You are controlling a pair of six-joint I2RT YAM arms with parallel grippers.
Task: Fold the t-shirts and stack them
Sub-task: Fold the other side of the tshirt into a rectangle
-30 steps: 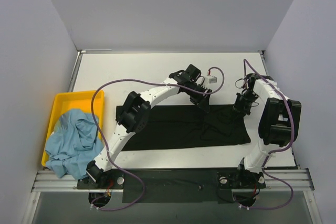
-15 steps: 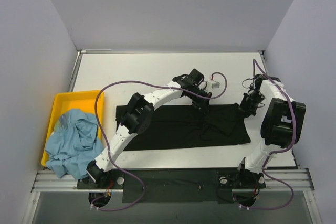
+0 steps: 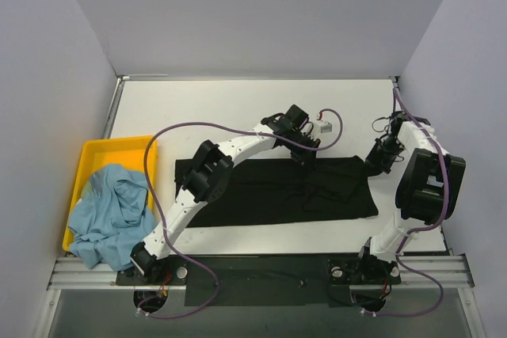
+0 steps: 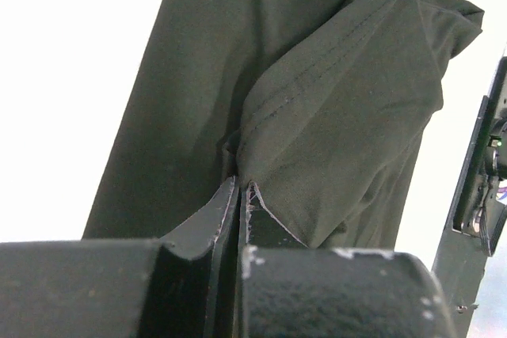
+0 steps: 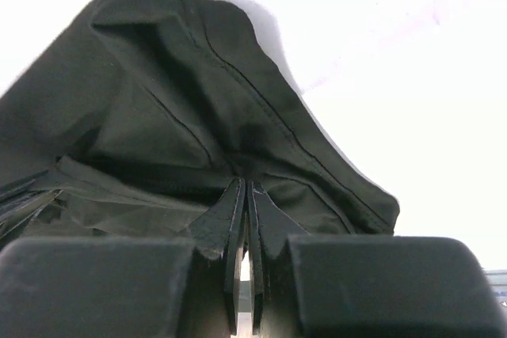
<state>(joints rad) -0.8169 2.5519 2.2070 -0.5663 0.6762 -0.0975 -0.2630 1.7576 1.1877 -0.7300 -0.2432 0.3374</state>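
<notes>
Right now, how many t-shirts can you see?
2. The black t-shirt lies spread on the table, pinched by the left gripper and right gripper. The light blue t-shirt sits crumpled in the yellow tray. Another could hide underneath.

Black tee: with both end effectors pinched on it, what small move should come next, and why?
Probably lift both together a little. The left end effector and right end effector are each shut on the far edge of the black tee; the rest lies spread out, so raising that edge likely starts the fold.
</notes>
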